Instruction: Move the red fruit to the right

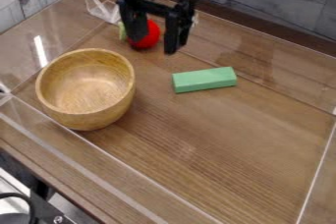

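Observation:
The red fruit (149,35) is small and round, with a bit of green at its left side, and lies at the back left of the wooden table. My black gripper (155,43) hangs over it with its jaws open. The fruit shows between the two fingers (136,31), and the left finger partly covers it. I cannot tell whether the fingers touch the fruit.
A wooden bowl (53,71) stands at the front left of the fruit. A flat green block (205,80) lies to the fruit's front right. Clear plastic walls (321,159) ring the table, and a grey plank wall rises behind it.

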Available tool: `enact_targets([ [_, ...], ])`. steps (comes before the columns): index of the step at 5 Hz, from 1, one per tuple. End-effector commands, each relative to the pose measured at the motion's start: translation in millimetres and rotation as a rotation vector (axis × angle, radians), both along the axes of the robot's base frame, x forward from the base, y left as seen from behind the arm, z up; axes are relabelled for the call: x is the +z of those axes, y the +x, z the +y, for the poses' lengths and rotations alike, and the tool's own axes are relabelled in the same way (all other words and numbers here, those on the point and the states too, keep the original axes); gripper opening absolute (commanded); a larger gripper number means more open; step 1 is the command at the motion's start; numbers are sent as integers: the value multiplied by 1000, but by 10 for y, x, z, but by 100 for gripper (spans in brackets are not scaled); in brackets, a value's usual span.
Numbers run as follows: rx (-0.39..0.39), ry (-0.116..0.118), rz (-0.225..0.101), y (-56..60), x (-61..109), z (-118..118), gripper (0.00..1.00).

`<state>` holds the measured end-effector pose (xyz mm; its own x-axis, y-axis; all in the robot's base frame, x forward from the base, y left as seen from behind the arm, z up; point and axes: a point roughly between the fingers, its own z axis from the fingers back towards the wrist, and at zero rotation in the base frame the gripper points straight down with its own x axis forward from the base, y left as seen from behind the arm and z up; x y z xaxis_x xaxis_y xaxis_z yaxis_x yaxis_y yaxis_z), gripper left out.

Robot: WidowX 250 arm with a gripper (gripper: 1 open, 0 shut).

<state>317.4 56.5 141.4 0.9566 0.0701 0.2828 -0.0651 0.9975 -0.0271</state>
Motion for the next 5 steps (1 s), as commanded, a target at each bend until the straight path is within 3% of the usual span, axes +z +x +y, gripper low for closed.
enact_targets([
  [1,93,23,-89,210,95,283,100],
  [3,245,29,-123,436,37,764,100],
  [4,298,27,-133,544,-70,930,100],
  [5,338,21,-136,546,-183,1037,100],
])
